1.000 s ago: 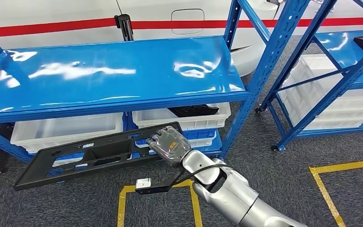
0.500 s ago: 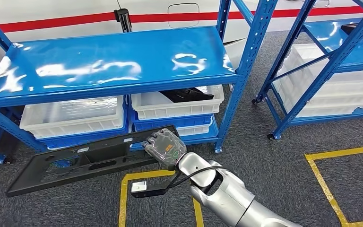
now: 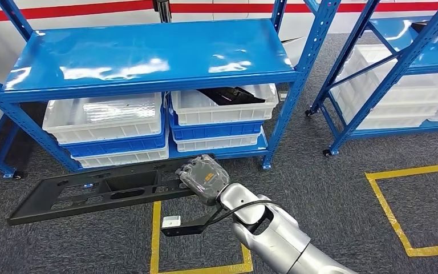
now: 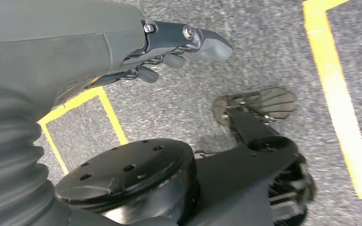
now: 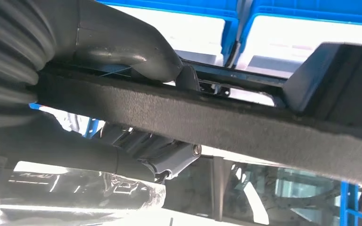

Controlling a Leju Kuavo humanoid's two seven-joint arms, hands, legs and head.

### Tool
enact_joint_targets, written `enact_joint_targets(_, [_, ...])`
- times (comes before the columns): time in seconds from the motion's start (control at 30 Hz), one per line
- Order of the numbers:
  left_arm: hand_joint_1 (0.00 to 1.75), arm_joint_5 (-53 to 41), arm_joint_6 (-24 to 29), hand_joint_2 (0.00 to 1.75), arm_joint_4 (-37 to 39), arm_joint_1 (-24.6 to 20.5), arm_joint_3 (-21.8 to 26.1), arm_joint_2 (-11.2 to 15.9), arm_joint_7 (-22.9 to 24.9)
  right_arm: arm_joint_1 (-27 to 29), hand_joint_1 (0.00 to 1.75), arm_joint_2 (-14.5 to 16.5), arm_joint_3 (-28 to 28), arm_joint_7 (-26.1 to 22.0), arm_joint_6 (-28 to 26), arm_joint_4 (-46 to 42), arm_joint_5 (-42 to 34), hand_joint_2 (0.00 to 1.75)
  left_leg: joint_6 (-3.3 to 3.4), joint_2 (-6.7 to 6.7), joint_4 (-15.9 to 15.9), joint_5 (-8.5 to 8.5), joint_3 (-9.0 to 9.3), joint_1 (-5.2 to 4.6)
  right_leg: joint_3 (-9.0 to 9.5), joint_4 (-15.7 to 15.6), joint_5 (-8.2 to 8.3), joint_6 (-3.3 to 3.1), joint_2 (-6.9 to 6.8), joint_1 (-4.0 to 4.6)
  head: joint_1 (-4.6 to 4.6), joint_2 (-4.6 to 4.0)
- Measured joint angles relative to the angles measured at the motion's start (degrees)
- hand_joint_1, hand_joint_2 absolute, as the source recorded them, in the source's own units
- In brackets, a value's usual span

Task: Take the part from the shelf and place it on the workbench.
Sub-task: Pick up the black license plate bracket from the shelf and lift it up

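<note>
The part (image 3: 91,194) is a long flat black plastic panel with several cut-outs. It hangs level above the grey carpet in front of the blue shelf (image 3: 148,57). My right hand (image 3: 204,178) grips its right end, and the rest reaches out to the left. In the right wrist view the thumb (image 5: 122,42) lies over the part's rough black edge (image 5: 217,117) and the darker fingers clasp it from the other side. My left hand (image 4: 169,52) hangs over the carpet with nothing in it, thumb out and fingers loosely bent.
White and blue bins (image 3: 105,117) fill the shelf's lower level; one bin (image 3: 225,105) holds another black part. A second blue shelf (image 3: 410,68) stands to the right. Yellow tape squares (image 3: 410,205) mark the carpet.
The whole picture has shifted: the shelf now sits farther off and higher, so the camera has drawn back. My right hand keeps the same hold on the part.
</note>
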Motion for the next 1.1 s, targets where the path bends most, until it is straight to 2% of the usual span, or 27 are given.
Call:
enact_joint_targets(0.03, [0.00, -0.1, 0.0, 1.75, 0.0, 0.0, 0.0, 0.0, 0.0, 0.0, 1.61, 0.1, 0.0, 0.2, 0.0, -0.2, 0.5, 1.75, -0.20, -0.05, 0.0, 0.77, -0.70, -0.11, 4.02, -4.8, -0.21, -0.49, 0.01, 0.30, 0.00, 0.00])
enact_joint_targets(0.07, [0.00, -0.2, 0.0, 1.75, 0.0, 0.0, 0.0, -0.1, 0.0, -0.1, 1.61, 0.1, 0.0, 0.4, -0.1, -0.5, 1.0, 1.75, -0.47, -0.06, 0.0, 1.54, -1.15, -0.18, 7.22, -9.2, -1.01, -1.11, 0.01, 0.60, -0.10, 0.00])
enact_joint_targets(0.1, [0.00, -0.2, 0.0, 1.75, 0.0, -0.1, 0.0, -0.1, 0.1, -0.1, 1.61, 0.2, 0.0, 0.6, -0.3, -0.7, 1.5, 1.75, -0.76, -0.04, -0.2, 2.33, -1.35, -0.16, 9.22, -12.6, -1.79, -1.61, 0.04, 0.89, -0.16, 0.00])
enact_joint_targets(0.13, [0.00, -0.2, 0.0, 1.75, 0.0, -0.1, 0.0, -0.1, 0.1, -0.2, 1.61, 0.3, 0.0, 0.8, -0.4, -0.9, 1.9, 1.75, -1.12, -0.02, -0.5, 3.10, -1.50, -0.12, 10.23, -14.7, -2.27, -2.03, 0.06, 1.21, -0.19, 0.00])
enact_joint_targets(0.17, [0.00, -0.2, 0.0, 1.75, 0.0, -0.1, 0.0, -0.1, 0.1, -0.2, 1.61, 0.3, 0.0, 1.0, -0.6, -0.9, 2.3, 1.75, -1.51, 0.04, -1.0, 3.88, -1.59, -0.03, 9.81, -15.2, -1.95, -2.39, 0.08, 1.19, -0.31, 0.00])
enact_joint_targets(0.2, [0.00, -0.3, 0.0, 1.75, 0.0, 0.0, 0.0, -0.2, 0.0, -0.1, 1.61, 0.3, 0.0, 1.1, -0.7, -1.0, 2.6, 1.75, -1.85, -0.03, -1.1, 3.97, -1.82, 0.17, 9.33, -15.3, -1.29, -2.82, 0.03, 0.90, -0.26, 0.00])
enact_joint_targets(0.27, [0.00, -0.3, 0.0, 1.75, 0.0, 0.2, 0.0, -0.2, -0.4, 0.0, 1.61, 0.3, 0.0, 1.3, -0.8, -1.0, 2.8, 1.75, -2.46, -0.22, 0.4, 1.04, -2.66, 0.48, 8.40, -15.5, 0.05, -4.16, -0.11, 0.22, -0.39, 0.00])
enact_joint_targets(0.33, [0.00, -0.4, 0.0, 1.75, 0.0, 0.3, 0.0, -0.2, -0.7, 0.0, 1.61, 0.3, 0.0, 1.4, -0.7, -1.0, 2.9, 1.75, -2.69, -0.32, 2.4, -2.26, -3.29, 0.66, 7.81, -15.5, 0.81, -4.89, -0.15, 0.00, -0.48, 0.00])
enact_joint_targets(0.37, [0.00, -0.4, 0.0, 1.75, 0.0, 0.3, 0.0, -0.2, -0.8, 0.0, 1.61, 0.3, 0.0, 1.4, -0.7, -1.0, 2.9, 1.75, -2.73, -0.32, 2.7, -2.65, -3.35, 0.68, 7.74, -15.5, 0.89, -4.94, -0.16, 0.00, -0.51, 0.00])
enact_joint_targets(0.47, [0.00, -0.4, 0.0, 1.75, 0.0, 0.3, 0.0, -0.2, -0.8, 0.0, 1.61, 0.3, 0.0, 1.4, -0.7, -1.0, 2.9, 1.75, -2.73, -0.33, 2.7, -2.71, -3.37, 0.68, 7.73, -15.5, 0.90, -4.94, -0.16, 0.00, -0.51, 0.00])
enact_joint_targets(0.53, [0.00, -0.4, 0.0, 1.75, 0.0, 0.4, 0.0, -0.2, -0.8, 0.0, 1.61, 0.3, 0.0, 1.4, -0.7, -1.0, 2.9, 1.75, -2.82, -0.38, 3.4, -3.45, -3.53, 0.68, 7.58, -15.5, 1.02, -4.97, -0.15, 0.00, -0.53, 0.00])
enact_joint_targets(0.6, [0.00, -0.4, 0.0, 1.75, 0.0, 0.3, 0.0, -0.2, -1.0, 0.3, 1.61, 0.3, -0.1, 1.5, -0.7, -1.0, 2.7, 1.75, -3.50, -0.55, 10.3, -6.35, -4.84, 0.88, 6.25, -15.4, 2.27, -4.75, -0.15, 0.00, -0.53, 0.00])
enact_joint_targets(0.63, [0.00, -0.5, 0.0, 1.75, 0.0, 0.2, 0.0, -0.2, -1.1, 0.6, 1.61, 0.3, -0.3, 1.5, -0.7, -1.0, 2.4, 1.75, -4.03, -0.82, 11.1, -6.59, -2.93, 1.26, 4.88, -15.0, 3.23, -4.35, 0.08, -0.14, -0.52, 0.00])
enact_joint_targets(0.67, [0.00, -0.5, 0.0, 1.75, 0.0, 0.2, 0.0, -0.1, -1.1, 1.0, 1.61, 0.4, -0.6, 1.5, -0.6, -1.1, 2.1, 1.75, -4.35, -1.61, 10.0, -7.21, -0.03, 1.63, 3.18, -14.3, 4.28, -3.70, 0.50, -0.14, -0.50, 0.00])
enact_joint_targets(0.73, [0.00, -0.5, -0.1, 1.75, 0.0, 0.1, 0.1, -0.1, -1.0, 1.4, 1.61, 0.4, -1.4, 1.6, -0.6, -1.5, 1.6, 1.75, -2.98, -1.83, 1.6, -5.86, 6.50, 2.06, -0.28, -12.0, 5.04, -1.98, 1.52, -0.13, -0.41, 0.00])
enact_joint_targets(0.77, [0.00, -0.5, -0.1, 1.75, 0.0, 0.1, 0.2, -0.1, -0.9, 1.5, 1.61, 0.4, -1.7, 1.6, -0.6, -1.6, 1.6, 1.75, -1.99, -1.53, -0.1, -6.16, 7.12, 1.98, -1.89, -9.8, 4.26, -1.52, 1.63, -0.02, -0.27, 0.00])
enact_joint_targets(0.8, [0.00, -0.5, -0.1, 1.75, 0.0, 0.0, 0.2, -0.2, -0.9, 1.6, 1.61, 0.4, -1.8, 1.6, -0.5, -1.6, 1.6, 1.75, -1.14, -0.53, -0.3, -5.66, 6.76, 1.88, -3.64, -6.7, 2.79, -1.34, 1.50, -0.06, -0.16, 0.00])
enact_joint_targets(0.87, [0.00, -0.5, -0.1, 1.75, 0.0, 0.0, 0.2, -0.2, -0.8, 1.9, 1.61, 0.2, -1.9, 1.6, -0.5, -1.6, 1.6, 1.75, -0.92, 0.58, -0.3, -5.21, 6.14, 1.78, -6.76, 0.7, -0.67, -1.49, 1.04, -0.16, 0.02, 0.00])
enact_joint_targets(0.9, [0.00, -0.5, -0.1, 1.75, 0.0, 0.0, 0.3, -0.2, -0.8, 2.1, 1.61, 0.0, -1.9, 1.6, -0.5, -1.6, 1.6, 1.75, -0.95, 1.17, -0.3, -4.98, 5.84, 1.74, -7.50, 3.1, -1.60, -1.27, 0.94, -0.23, 0.03, 0.00])
enact_joint_targets(0.93, [0.00, -0.5, -0.1, 1.75, 0.0, 0.0, 0.3, -0.2, -0.8, 2.3, 1.61, -0.1, -2.0, 1.6, -0.5, -1.6, 1.6, 1.75, -1.04, 1.75, -0.3, -4.79, 5.61, 1.73, -7.06, 3.4, -1.69, -0.90, 0.81, -0.29, 0.07, 0.00])
enact_joint_targets(0.97, [0.00, -0.5, -0.1, 1.75, 0.0, 0.0, 0.3, -0.2, -0.7, 2.5, 1.61, -0.2, -2.1, 1.6, -0.5, -1.6, 1.6, 1.75, -1.18, 2.37, -0.2, -4.62, 5.44, 1.74, -5.40, 1.4, -1.07, -0.44, 0.47, -0.38, 0.10, 0.00])
enact_joint_targets(1.0, [0.00, -0.6, -0.2, 1.75, 0.0, 0.0, 0.3, -0.2, -0.7, 2.5, 1.61, -0.3, -2.3, 1.7, -0.5, -1.6, 1.6, 1.75, -1.35, 2.94, -0.2, -4.49, 5.37, 1.76, -2.70, -2.6, 0.09, -0.01, -0.33, -0.48, 0.13, 0.00])
enact_joint_targets(1.07, [0.00, -0.7, -0.2, 1.75, 0.0, 0.0, 0.3, -0.2, -0.7, 2.5, 1.61, -0.3, -2.8, 1.8, -0.5, -1.7, 1.6, 1.75, -1.90, 3.95, -0.2, -4.32, 5.38, 1.52, 1.89, -10.4, 2.04, 0.00, -2.90, -0.39, 0.14, 0.00])
enact_joint_targets(1.1, [0.00, -0.7, -0.3, 1.75, 0.0, 0.0, 0.4, -0.2, -0.7, 2.5, 1.61, -0.3, -3.1, 1.8, -0.5, -1.7, 1.7, 1.75, -2.25, 4.39, -0.2, -4.23, 5.40, 1.36, 2.90, -12.4, 2.58, -0.41, -3.67, -0.27, 0.11, 0.00])
